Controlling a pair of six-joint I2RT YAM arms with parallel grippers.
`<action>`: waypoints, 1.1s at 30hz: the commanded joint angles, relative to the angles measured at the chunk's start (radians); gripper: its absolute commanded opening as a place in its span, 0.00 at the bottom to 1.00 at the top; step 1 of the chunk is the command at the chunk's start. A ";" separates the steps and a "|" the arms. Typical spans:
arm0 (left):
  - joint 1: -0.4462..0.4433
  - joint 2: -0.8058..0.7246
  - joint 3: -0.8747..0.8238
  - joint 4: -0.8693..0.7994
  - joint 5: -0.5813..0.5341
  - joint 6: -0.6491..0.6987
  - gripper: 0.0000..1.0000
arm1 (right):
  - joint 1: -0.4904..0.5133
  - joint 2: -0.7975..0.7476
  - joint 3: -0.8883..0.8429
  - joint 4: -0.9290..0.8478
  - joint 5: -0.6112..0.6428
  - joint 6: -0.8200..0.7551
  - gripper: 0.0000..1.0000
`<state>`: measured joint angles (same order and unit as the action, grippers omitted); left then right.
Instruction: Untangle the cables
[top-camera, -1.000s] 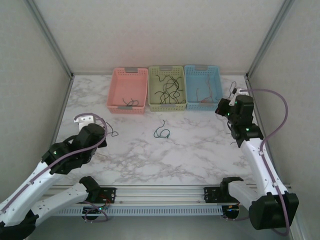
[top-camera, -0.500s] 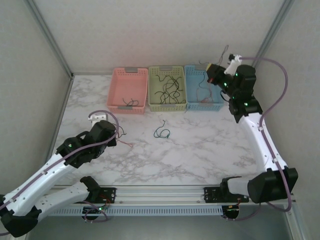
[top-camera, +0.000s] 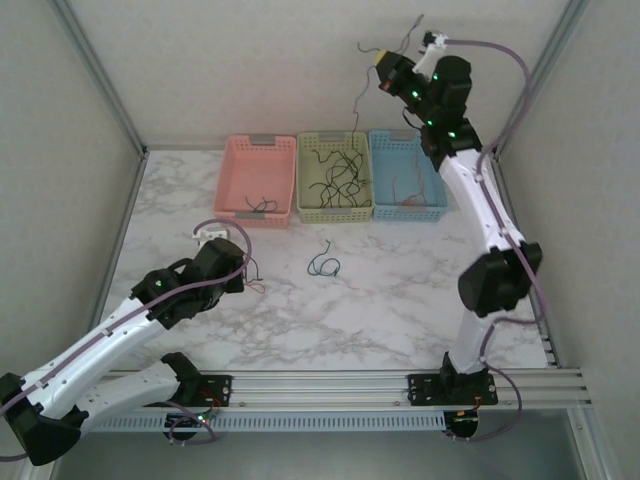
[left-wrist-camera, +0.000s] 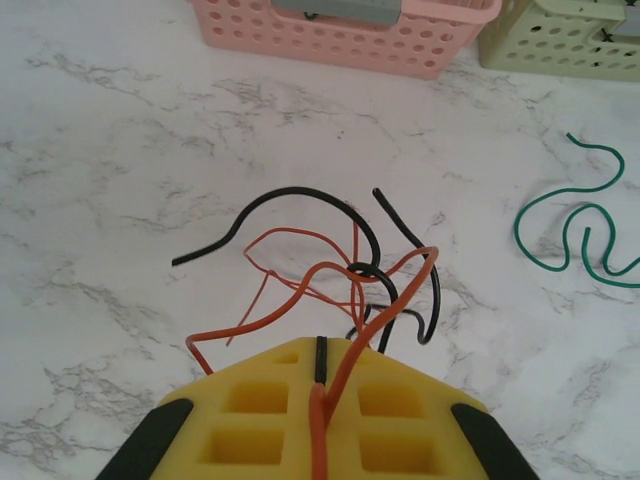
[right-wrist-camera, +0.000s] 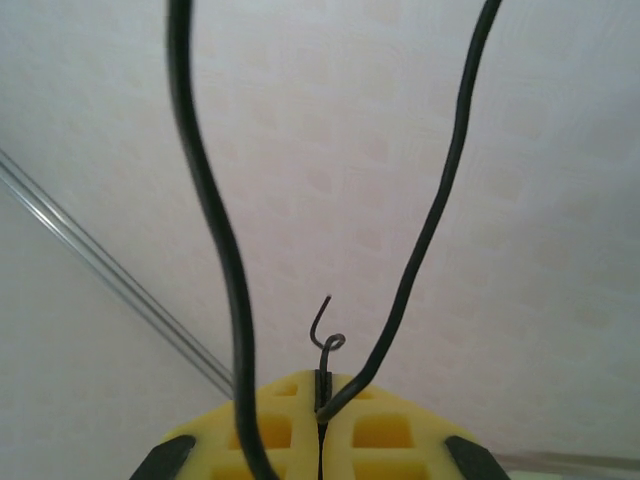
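At the back of the table (top-camera: 400, 300), three baskets (top-camera: 335, 212) holding cables are set. A dark cable (right-wrist-camera: 438, 205) is clamped in the closed right fingers (right-wrist-camera: 385, 430), raised high above them. Above the table, red and black cables (left-wrist-camera: 357, 270) are gripped by the left fingers (left-wrist-camera: 400, 415), near a loose green cable (top-camera: 323, 265).

A dark wire (right-wrist-camera: 207, 205), thin and bent into two long strands, hangs high in the upper middle of the top view. A clump of black wires (top-camera: 335, 178) lies in the green basket (top-camera: 335, 213). One curly green wire (top-camera: 323, 265) lies loose at the centre of the marble table (top-camera: 400, 300). To the left of it, a black wire (left-wrist-camera: 290, 193) and red wires (left-wrist-camera: 300, 232) are tangled together.
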<state>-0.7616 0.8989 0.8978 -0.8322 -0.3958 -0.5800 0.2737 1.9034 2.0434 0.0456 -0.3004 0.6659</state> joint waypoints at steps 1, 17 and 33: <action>0.008 -0.007 -0.005 0.018 0.034 0.015 0.00 | 0.018 0.122 0.082 -0.073 -0.031 0.028 0.00; 0.008 -0.028 -0.025 0.031 0.075 0.022 0.00 | 0.096 0.302 -0.002 -0.147 -0.023 -0.082 0.00; 0.008 -0.039 -0.023 0.042 0.107 0.023 0.00 | 0.128 0.379 0.163 -0.363 0.060 -0.191 0.41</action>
<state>-0.7616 0.8776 0.8803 -0.8032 -0.3099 -0.5716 0.4034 2.2845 2.1525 -0.2691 -0.2810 0.5247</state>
